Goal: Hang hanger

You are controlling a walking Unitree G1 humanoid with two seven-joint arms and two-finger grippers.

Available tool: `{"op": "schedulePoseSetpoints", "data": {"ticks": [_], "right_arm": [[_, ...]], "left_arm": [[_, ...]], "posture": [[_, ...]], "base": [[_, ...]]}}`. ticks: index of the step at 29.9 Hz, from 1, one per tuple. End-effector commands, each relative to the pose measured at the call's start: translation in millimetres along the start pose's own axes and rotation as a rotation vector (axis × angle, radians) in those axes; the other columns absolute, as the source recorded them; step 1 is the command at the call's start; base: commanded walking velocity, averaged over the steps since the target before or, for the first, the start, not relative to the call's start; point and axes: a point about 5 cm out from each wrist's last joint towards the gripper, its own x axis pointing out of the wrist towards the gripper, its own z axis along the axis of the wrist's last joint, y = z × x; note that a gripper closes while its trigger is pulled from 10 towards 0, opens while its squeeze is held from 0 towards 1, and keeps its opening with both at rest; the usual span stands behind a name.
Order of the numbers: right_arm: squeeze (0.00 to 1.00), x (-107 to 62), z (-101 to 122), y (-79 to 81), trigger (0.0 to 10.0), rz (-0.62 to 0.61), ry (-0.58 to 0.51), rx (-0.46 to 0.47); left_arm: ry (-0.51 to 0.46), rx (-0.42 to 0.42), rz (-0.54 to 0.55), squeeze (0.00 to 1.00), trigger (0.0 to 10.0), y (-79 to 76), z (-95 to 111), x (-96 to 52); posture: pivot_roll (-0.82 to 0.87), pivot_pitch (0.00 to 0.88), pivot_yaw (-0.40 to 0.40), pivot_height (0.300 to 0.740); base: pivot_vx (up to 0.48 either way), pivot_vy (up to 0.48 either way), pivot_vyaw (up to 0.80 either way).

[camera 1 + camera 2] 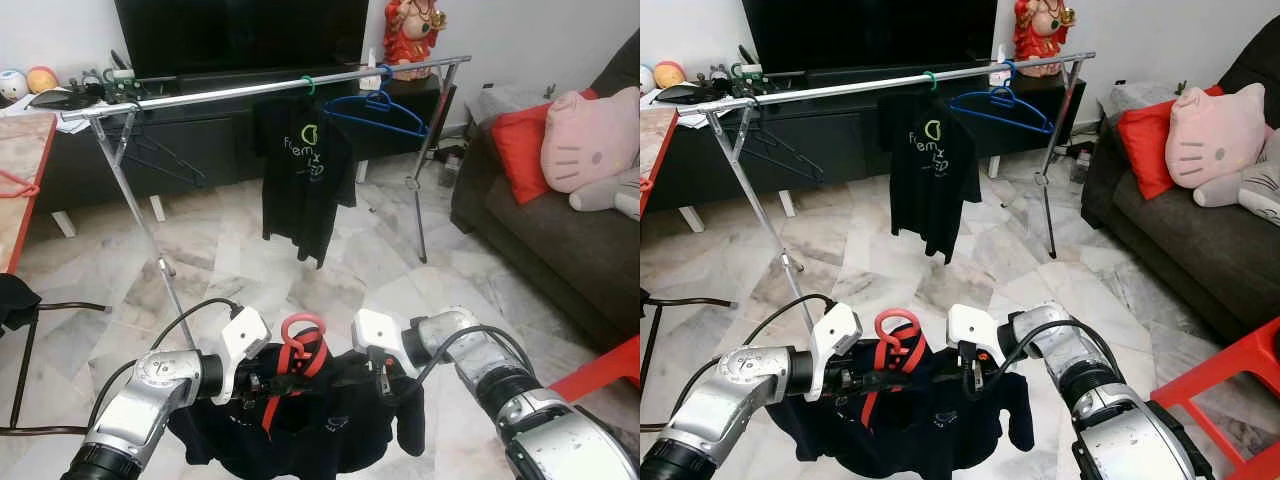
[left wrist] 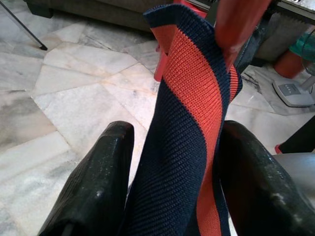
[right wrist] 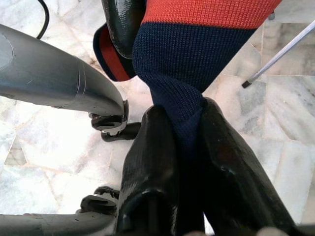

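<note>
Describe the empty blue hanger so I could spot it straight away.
Find the long silver clothes rail in front of the dark TV cabinet. Near its right end, beside the hanging black T-shirt with green print, hangs the blue plastic hanger, bare and brightly coloured.

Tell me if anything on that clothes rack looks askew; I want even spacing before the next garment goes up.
The blue hanger looks askew: it hangs empty and tilted on the rail, crowding the black T-shirt near the right end, while the left stretch stays mostly bare.

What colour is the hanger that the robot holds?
Red hanger; the left eye view shows it best.
</note>
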Motion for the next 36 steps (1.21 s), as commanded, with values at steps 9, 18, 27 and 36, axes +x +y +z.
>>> {"op": "schedulePoseSetpoints", "data": {"ticks": [9,18,27,36], "right_arm": [[0.0,-3.4,12.6,-8.2,0.0,-0.039,-0.044,-0.025],[0.0,-4.2,7.3,-6.8,0.0,-0.047,-0.039,-0.004],[0.0,-4.0,3.6,-6.4,10.0,-0.071,-0.03,0.007],[1.0,-4.2,-3.6,-4.3,10.0,-0.091,-0.033,0.055]], "left_arm": [[-0.01,0.009,0.006,0.0,0.0,1.1,0.9,2.3],[-0.035,0.002,0.007,0.0,0.0,0.2,2.7,1.2],[-0.042,0.0,0.009,0.0,0.0,0.3,3.0,1.2],[-0.049,-0.03,0.085,0.0,0.0,4.8,-4.4,-4.9]], "posture": [[0.03,0.0,-0.096,0.74],[0.03,0.0,-0.095,0.74],[0.03,0.0,-0.095,0.74],[0.03,0.0,-0.096,0.74]], "base": [[0.0,0.0,0.0],[0.0,0.0,0.0],[0.0,0.0,0.0],[0.0,0.0,0.0]]}}
